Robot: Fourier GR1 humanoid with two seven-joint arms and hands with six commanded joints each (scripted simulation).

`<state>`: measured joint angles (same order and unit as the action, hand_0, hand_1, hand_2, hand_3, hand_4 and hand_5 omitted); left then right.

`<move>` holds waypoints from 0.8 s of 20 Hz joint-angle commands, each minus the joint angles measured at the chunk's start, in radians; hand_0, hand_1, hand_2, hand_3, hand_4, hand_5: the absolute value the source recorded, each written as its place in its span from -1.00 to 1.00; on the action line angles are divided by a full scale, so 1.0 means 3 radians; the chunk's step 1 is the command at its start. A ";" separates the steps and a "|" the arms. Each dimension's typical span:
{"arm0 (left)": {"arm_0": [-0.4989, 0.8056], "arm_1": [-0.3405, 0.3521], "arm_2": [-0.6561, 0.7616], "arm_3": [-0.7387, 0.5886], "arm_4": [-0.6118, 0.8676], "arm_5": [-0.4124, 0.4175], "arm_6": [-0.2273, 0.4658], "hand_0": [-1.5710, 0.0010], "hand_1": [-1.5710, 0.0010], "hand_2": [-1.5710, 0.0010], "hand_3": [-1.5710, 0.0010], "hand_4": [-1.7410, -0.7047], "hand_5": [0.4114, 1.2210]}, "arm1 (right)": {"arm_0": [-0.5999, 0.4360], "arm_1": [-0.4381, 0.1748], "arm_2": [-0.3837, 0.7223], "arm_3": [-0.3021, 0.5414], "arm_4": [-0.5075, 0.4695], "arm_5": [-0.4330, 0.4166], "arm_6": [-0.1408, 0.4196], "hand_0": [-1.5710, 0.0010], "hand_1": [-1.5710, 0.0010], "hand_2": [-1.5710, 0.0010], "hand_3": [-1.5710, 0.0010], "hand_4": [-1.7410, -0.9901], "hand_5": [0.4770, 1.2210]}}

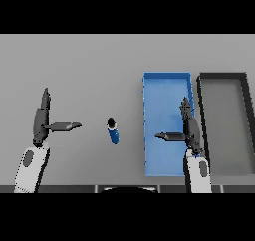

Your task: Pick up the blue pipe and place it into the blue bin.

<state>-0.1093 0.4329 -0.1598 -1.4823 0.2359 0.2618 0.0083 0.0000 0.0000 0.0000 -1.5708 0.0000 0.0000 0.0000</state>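
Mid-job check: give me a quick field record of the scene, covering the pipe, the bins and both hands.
blue pipe: on the table, left of the blue bin, not held
blue bin: nothing visible inside
dark bin: beside the blue bin, on its right
left robot hand: open, left of the pipe, apart from it
right robot hand: open, over the blue bin's right wall
pipe in bin: no

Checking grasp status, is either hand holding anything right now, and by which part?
Nothing is held. The left hand and right hand are both open, and the blue pipe sits untouched on the table between them.
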 commanded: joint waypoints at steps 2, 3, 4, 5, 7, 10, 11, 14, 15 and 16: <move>0.0004 -0.0003 -0.0002 -0.0007 -0.0002 0.0003 -0.0025 1.00 1.00 1.00 1.00 0.42 -0.57 | 0.0005 -0.0003 -0.0001 -0.0003 -0.0003 0.0000 -0.0004 1.00 1.00 1.00 1.00 0.38 -0.66; 0.0008 -0.0004 -0.0004 -0.0011 -0.0004 0.0005 -0.0028 1.00 1.00 1.00 1.00 0.42 -0.57 | 0.0009 -0.0005 -0.0001 -0.0006 -0.0005 0.0002 -0.0005 1.00 1.00 1.00 1.00 0.38 -0.66; 0.0011 -0.0005 -0.0007 -0.0016 -0.0006 0.0007 -0.0029 1.00 1.00 1.00 1.00 0.42 -0.57 | 0.0013 -0.0007 -0.0002 -0.0009 -0.0006 0.0005 -0.0007 1.00 1.00 1.00 1.00 0.38 -0.66; 0.0015 -0.0006 -0.0009 -0.0021 -0.0008 0.0009 -0.0029 1.00 1.00 1.00 1.00 0.42 -0.57 | 0.0018 -0.0009 -0.0002 -0.0012 -0.0008 0.0007 -0.0008 1.00 1.00 1.00 1.00 0.38 -0.66; 0.0142 0.0184 -0.0128 -0.0067 -0.0050 -0.0324 -0.0256 1.00 1.00 1.00 1.00 0.42 -0.57 | 0.0147 -0.0189 0.0102 -0.0135 0.0166 0.0095 -0.0205 1.00 1.00 1.00 1.00 0.38 -0.66; 0.0257 0.0513 -0.0209 -0.0115 -0.0068 -0.0762 -0.0474 1.00 1.00 1.00 1.00 0.41 -0.56 | 0.0310 -0.0379 0.0249 -0.0335 0.0355 0.0210 -0.0278 1.00 1.00 1.00 1.00 0.37 -0.67; 0.0293 0.0540 -0.0221 -0.0145 -0.0078 -0.0785 -0.0499 1.00 1.00 1.00 1.00 0.41 -0.56 | 0.0323 -0.0396 0.0272 -0.0379 0.0365 0.0231 -0.0225 1.00 1.00 1.00 1.00 0.36 -0.67; 0.0338 0.0591 -0.0239 -0.0178 -0.0038 -0.0895 -0.0526 1.00 1.00 1.00 1.00 0.41 -0.56 | 0.0336 -0.0416 0.0296 -0.0415 0.0419 0.0217 -0.0189 1.00 1.00 1.00 1.00 0.37 -0.69; 0.0292 0.0571 -0.0252 -0.0137 0.0017 -0.0985 -0.0535 1.00 1.00 1.00 1.00 0.40 -0.55 | 0.0341 -0.0433 0.0287 -0.0443 0.0391 0.0240 -0.0191 1.00 1.00 1.00 1.00 0.37 -0.69; 0.0288 0.0574 -0.0259 -0.0098 0.0052 -0.1073 -0.0577 1.00 1.00 1.00 1.00 0.38 -0.55 | 0.0333 -0.0444 0.0280 -0.0417 0.0399 0.0239 -0.0171 1.00 1.00 1.00 1.00 0.39 -0.70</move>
<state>-0.0227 0.6052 -0.2375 -1.5118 0.2514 -0.0600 -0.1637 0.1001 -0.1333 0.0839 -1.6958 0.1198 0.0714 -0.0496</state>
